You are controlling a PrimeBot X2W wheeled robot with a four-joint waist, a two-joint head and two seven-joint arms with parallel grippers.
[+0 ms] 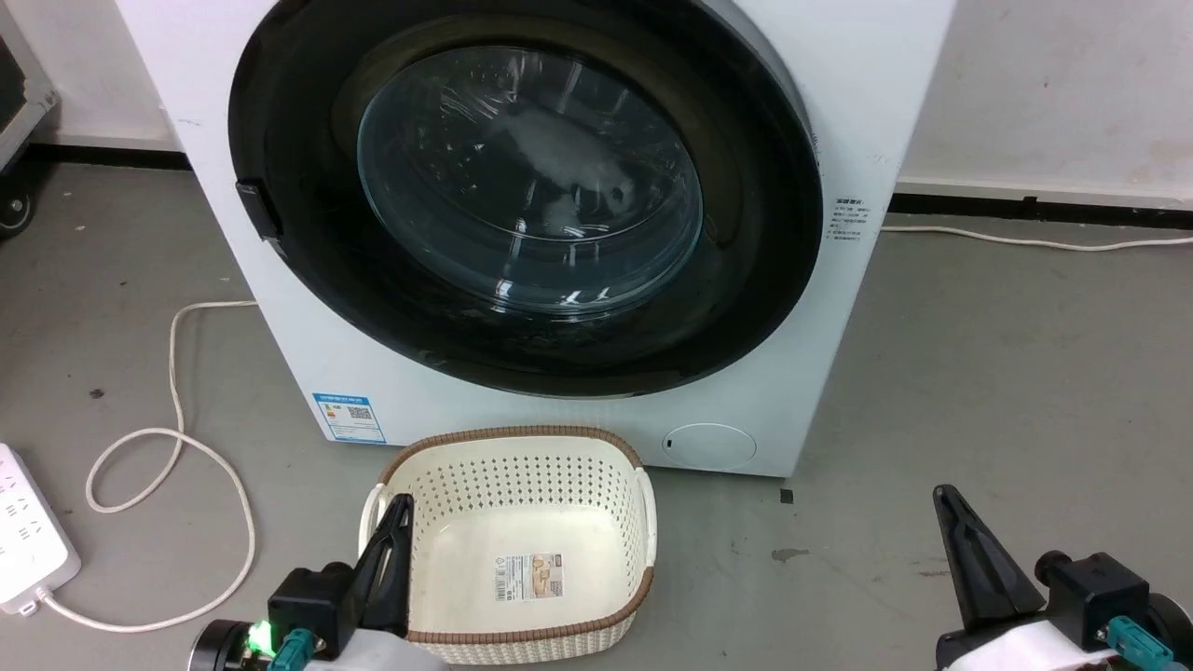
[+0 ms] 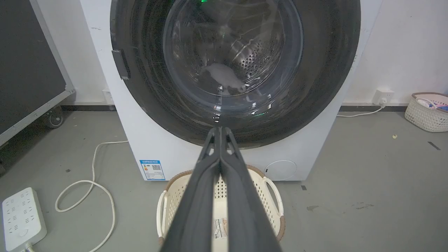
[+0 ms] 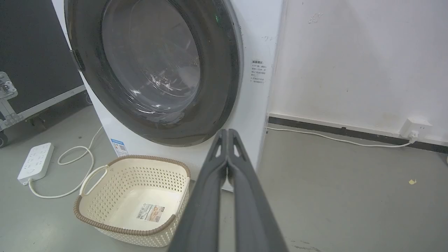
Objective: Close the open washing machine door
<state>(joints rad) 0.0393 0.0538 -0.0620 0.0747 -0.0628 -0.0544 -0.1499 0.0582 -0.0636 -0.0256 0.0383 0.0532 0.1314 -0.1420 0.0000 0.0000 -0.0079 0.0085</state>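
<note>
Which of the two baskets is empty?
The brown-rimmed basket in front of the washing machine; the wall-side basket holds items.

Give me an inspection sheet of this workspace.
Surface: grey floor, a few marks.
Job's things: washing machine door looks shut, flush on the washing machine.
Clutter: cream basket before the machine, label inside; second basket by the wall.
Pincers: left pincer shut, right pincer shut, both holding nothing, short of the door.
Cables: white cord looping to a power strip; another cord to a wall socket.
Surroundings: white wall; dark wheeled panel at left.
</note>
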